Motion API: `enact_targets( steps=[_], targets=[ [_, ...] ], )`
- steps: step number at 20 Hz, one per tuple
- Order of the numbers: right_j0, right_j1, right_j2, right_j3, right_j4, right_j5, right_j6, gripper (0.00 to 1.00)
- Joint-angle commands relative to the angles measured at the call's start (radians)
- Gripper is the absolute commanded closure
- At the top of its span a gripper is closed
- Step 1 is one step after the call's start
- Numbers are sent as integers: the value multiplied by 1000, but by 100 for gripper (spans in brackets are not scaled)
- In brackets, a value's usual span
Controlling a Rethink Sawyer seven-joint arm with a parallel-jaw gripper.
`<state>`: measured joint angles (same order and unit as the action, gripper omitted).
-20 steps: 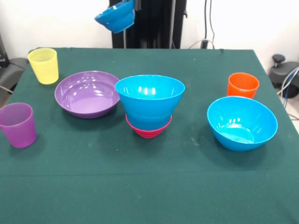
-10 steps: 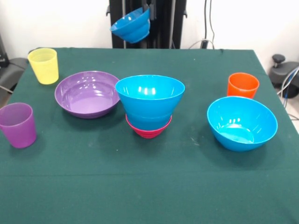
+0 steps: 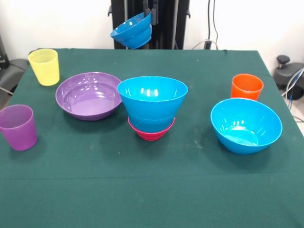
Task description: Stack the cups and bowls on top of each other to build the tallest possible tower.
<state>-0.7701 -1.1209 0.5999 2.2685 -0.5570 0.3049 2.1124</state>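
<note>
Gripping a small blue bowl [image 3: 132,30] by its rim, the gripper [image 3: 151,10] is hanging it tilted in the air at the table's [image 3: 142,190] far edge. Bowls: 6 total, 4 blue, 1 purple, 1 magenta. Cups: 3. Tower [image 3: 152,108] is sitting below the gripper, nearer the camera: 2 blue bowls [image 3: 152,97] nesting in the magenta bowl [image 3: 151,133]. Purple bowl [image 3: 89,95], yellow cup [image 3: 44,66] & purple cup [image 3: 18,127] are lying below-left of it; orange cup [image 3: 247,86] & big blue bowl [image 3: 246,124] below-right.

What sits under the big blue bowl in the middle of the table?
The big blue bowl sits in a smaller blue bowl, which rests in a magenta bowl. Only their outer walls show; their insides are covered.
</note>
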Motion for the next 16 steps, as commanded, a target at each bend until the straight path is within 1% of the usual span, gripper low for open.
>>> enact_targets(
  steps=[1, 6, 9, 11, 12, 14, 16],
  targets=[
    [11, 34, 14, -60, 21, 154, -62, 100],
    [29, 33, 11, -83, 26, 170, -53, 100],
    [53, 42, 6, -113, 19, 182, -42, 100],
    [77, 56, -4, -134, 5, 182, -26, 100],
    [95, 71, -16, -156, -21, 173, -16, 100],
    [123, 103, -34, -179, -38, 159, 7, 100],
    [135, 130, -44, -206, -48, 157, 6, 100]
  ],
)
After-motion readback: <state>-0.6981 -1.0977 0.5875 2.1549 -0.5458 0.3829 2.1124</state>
